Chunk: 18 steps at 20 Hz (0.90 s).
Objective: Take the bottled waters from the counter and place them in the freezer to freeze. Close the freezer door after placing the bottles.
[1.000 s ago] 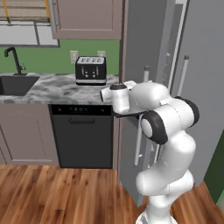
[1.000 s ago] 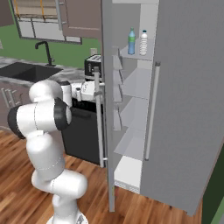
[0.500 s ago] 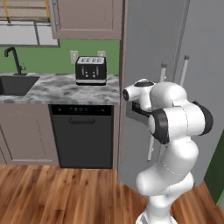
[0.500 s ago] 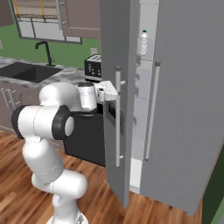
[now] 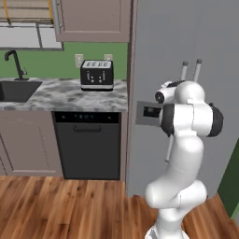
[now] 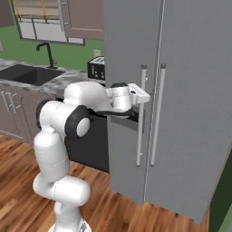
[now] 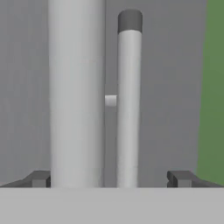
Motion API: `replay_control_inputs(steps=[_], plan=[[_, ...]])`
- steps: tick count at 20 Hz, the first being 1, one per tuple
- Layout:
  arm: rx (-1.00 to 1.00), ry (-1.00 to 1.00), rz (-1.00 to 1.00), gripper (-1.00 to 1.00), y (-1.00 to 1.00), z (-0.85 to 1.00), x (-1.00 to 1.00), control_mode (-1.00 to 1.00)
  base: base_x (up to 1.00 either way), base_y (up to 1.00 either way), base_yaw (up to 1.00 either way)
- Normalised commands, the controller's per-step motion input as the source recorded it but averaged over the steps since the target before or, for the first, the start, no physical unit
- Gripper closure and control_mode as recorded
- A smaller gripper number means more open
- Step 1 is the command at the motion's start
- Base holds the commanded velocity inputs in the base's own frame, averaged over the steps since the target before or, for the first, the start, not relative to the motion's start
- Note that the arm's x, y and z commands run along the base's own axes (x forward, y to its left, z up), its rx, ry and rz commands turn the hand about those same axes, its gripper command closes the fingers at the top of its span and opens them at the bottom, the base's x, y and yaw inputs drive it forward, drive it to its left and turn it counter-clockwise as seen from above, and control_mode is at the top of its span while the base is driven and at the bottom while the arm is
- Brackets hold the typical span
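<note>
The freezer door [image 5: 154,65] [image 6: 127,50] stands almost shut against the tall grey fridge. The bottled waters are hidden behind it. My gripper [image 6: 144,97] is held level at the door's long bar handle [image 6: 141,113], just above the dark dispenser panel [image 5: 150,112]. In the hand view my gripper [image 7: 111,178] is open, with its fingertips [image 7: 40,178] set wide. The near handle [image 7: 76,96] and the thinner handle of the right door [image 7: 129,100] both stand between them, and neither is gripped. The marbled counter [image 5: 60,95] lies to the left of the fridge.
A black toaster [image 5: 97,74] [image 6: 96,68] sits on the counter beside the fridge. Below it is a black dishwasher [image 5: 88,144]. The black sink [image 5: 16,89] [image 6: 29,74] with its tap lies further left. Wood floor stretches in front of the cabinets.
The freezer door has swung from wide open to almost shut, covering the shelves and the two bottles on the top shelf. My arm has followed the door to the right, its gripper staying open.
</note>
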Motion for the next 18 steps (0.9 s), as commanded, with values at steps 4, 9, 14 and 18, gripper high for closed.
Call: replay_control_inputs(steps=[4,9,14,18], plan=[[0.05,0.02,0.03,-1.00,-1.00,-0.04,0.70,-1.00,0.00,0.00,0.00],[0.10,0.06,0.00,-1.00,-0.99,0.00,0.93,-1.00,0.00,0.00,0.00],[0.06,0.03,0.01,-1.00,-0.63,0.00,0.49,-1.00,0.00,0.00,0.00],[0.00,0.00,0.00,-1.00,-0.02,0.00,-0.04,-1.00,0.00,0.00,0.00]])
